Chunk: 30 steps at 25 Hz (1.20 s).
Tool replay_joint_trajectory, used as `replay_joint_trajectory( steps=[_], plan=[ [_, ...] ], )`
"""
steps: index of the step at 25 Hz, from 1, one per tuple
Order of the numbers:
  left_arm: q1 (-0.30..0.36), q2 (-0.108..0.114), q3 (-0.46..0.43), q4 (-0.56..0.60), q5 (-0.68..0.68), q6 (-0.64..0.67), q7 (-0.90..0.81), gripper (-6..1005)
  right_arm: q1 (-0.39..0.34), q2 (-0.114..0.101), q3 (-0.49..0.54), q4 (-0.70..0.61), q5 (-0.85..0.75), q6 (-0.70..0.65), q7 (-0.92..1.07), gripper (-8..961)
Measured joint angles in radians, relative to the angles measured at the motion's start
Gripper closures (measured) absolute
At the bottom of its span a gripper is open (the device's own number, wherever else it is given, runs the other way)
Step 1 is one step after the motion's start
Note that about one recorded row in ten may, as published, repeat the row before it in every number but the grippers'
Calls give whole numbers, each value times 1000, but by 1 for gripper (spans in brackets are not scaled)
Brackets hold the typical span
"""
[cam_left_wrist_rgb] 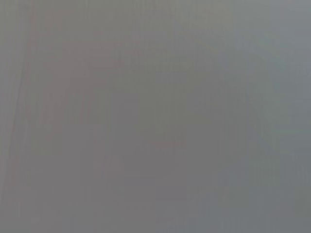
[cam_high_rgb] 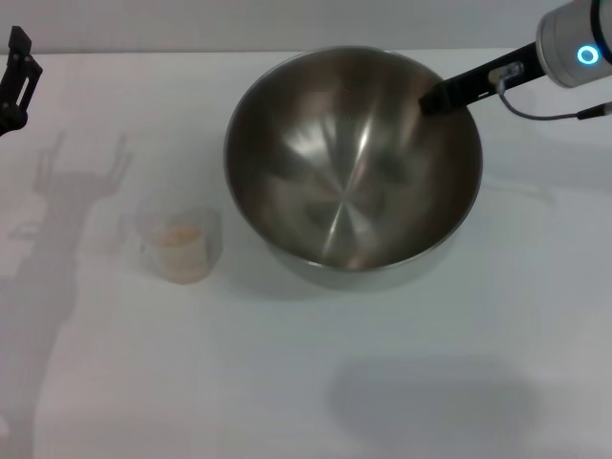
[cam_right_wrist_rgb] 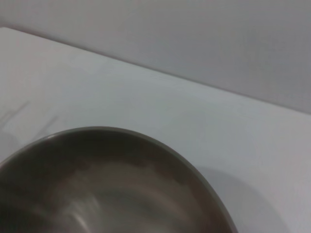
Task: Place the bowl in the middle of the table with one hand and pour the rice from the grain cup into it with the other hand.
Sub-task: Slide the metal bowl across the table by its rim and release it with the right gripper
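Observation:
The bowl [cam_high_rgb: 352, 163] is a large steel mixing bowl in the middle of the white table [cam_high_rgb: 402, 382]. Its rim and inside also fill the lower part of the right wrist view [cam_right_wrist_rgb: 102, 184]. My right gripper [cam_high_rgb: 442, 96] reaches in from the back right and is shut on the bowl's far right rim, with one black finger inside. The grain cup [cam_high_rgb: 180, 244], clear plastic with rice [cam_high_rgb: 178, 235] in it, stands just left of the bowl. My left gripper [cam_high_rgb: 17, 72] hangs at the far left edge, well away from the cup. Its shadow shows two spread prongs.
The left arm's shadow [cam_high_rgb: 76, 182] lies on the table behind and left of the cup. A broad soft shadow [cam_high_rgb: 430, 402] lies on the near tabletop. The left wrist view shows only flat grey.

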Motion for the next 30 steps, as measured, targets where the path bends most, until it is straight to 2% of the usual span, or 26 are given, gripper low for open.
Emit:
replay_joint_trajectory(
  steps=[6,15,30],
  plan=[
    [0,0,2,0,0,1,0,161,4,0,-2,75,62,-13,-33,938],
    [5,0,2,-2,6,2,0,161,15,1,-5,179,69,-46,-45,936],
    [7,-2,3,-2,6,4,0,162,30,4,-33,233,83,-75,-46,933]
  ],
)
